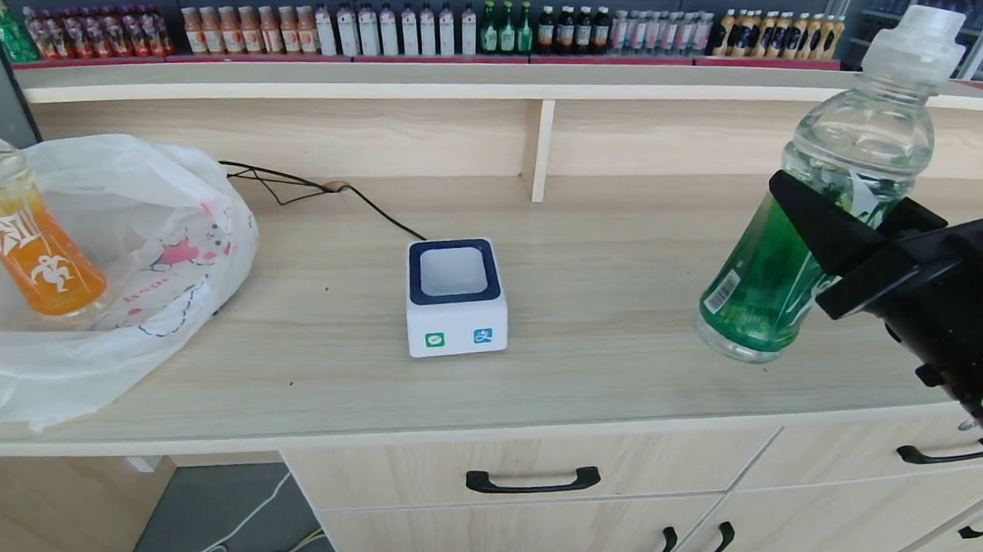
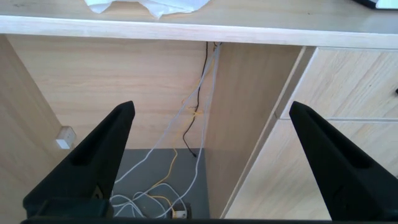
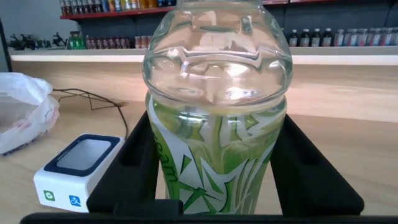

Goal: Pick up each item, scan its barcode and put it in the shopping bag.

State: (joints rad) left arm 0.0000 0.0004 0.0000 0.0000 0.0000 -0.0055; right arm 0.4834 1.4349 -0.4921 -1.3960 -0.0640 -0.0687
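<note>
Nearest us in the head view, the right gripper (image 1: 825, 232) pinches the green bottle (image 1: 757, 279) about its middle. The bottle tilts, cap up and away to the right, and seems to hang just above the bench (image 1: 625, 257), well right of the scanner (image 1: 456, 295). Its barcode (image 1: 721, 293) sits low on the label, facing left and toward us. Far left, the bag (image 1: 128, 235) slumps open with an orange bottle (image 1: 32, 248) leaning in it. We cannot tell whether that bottle is wholly inside.

In the left wrist view, the left gripper (image 2: 211, 155) is spread wide and holds nothing. It sits below the bench's front edge, facing the open space under the bench with its loose cables (image 2: 186, 124).

In the right wrist view, the black fingers (image 3: 140, 162) press the label from both sides below the shoulder, with the scanner beyond.

We judge the bottle to be thin plastic: light, springy under a squeeze, and smooth enough on the label to slip. The mid-body hold suits it, and a firmer pinch could dent it.

Nothing stands between the bottle and the scanner. The scanner's cable (image 1: 296, 180) trails behind it toward the back ledge. The upright divider (image 1: 537, 149) also stands behind it, so the sweep is best kept toward the front. The bag's mouth is soft and close to the bench's front edge.
</note>
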